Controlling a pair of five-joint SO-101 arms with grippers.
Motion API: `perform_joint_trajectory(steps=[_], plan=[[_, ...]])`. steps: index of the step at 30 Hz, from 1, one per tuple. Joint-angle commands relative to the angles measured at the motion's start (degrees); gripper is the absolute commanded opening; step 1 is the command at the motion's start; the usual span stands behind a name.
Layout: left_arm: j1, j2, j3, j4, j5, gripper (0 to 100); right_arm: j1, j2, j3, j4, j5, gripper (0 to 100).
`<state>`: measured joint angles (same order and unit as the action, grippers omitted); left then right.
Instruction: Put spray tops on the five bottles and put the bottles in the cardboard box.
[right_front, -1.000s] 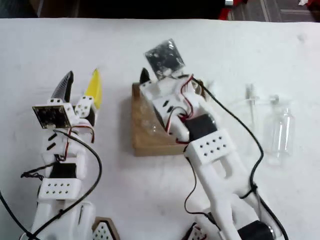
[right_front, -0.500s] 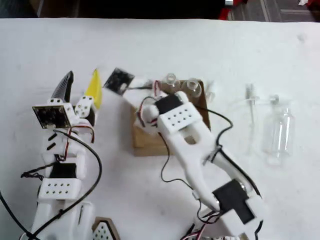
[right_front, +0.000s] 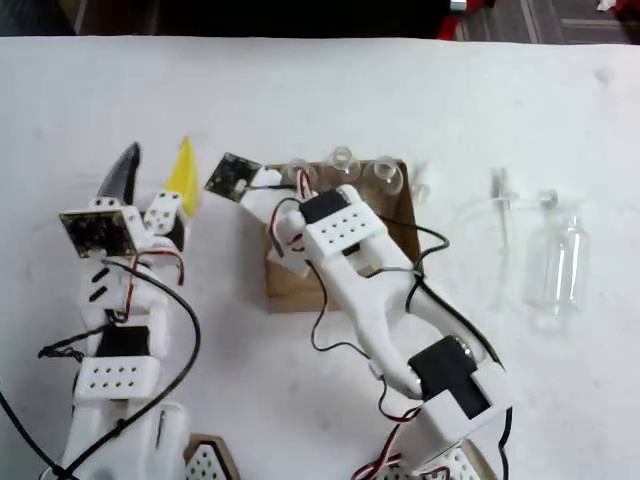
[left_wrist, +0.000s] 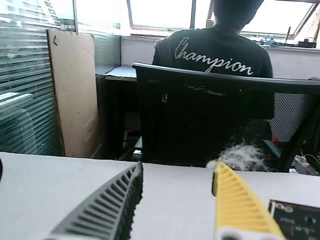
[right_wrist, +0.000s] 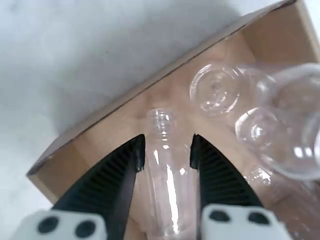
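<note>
Underneath, right jaws clasp bottle (right_wrist: 169, 172) (over cardboard box (right_wrist: 92, 146)).

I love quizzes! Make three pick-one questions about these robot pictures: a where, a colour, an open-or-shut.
1. Where does the bottle outside the cardboard box lie? A on the table, right of it; B on a chair; C on the floor.
2. The fingers of the left gripper are: A both red; B black and yellow; C both blue.
3. The left gripper is: A open and empty; B shut on a bottle; C shut on a spray top.
Answers: A, white table lies under it; B, one finger of each; A, bare gap between fingers.
</note>
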<state>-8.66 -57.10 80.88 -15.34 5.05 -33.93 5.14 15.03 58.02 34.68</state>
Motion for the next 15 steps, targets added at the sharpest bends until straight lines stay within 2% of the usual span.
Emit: perform_joint_trajectory(steps=[1, 5, 15], plan=[[-4.09, -1.27, -2.20, -2.20, 0.88, 21, -2.59, -0.48, -2.37, -1.10, 0.44, 12.8], [-7.69, -1.19, -1.76, -6.15, 0.97, 21, -2.86, -0.04, -2.20, -1.89, 0.53, 12.9], [-11.03, -1.27, -1.93, -6.51, 5.89, 21, -2.07, 2.95, -2.55, -2.33, 0.62, 13.0]])
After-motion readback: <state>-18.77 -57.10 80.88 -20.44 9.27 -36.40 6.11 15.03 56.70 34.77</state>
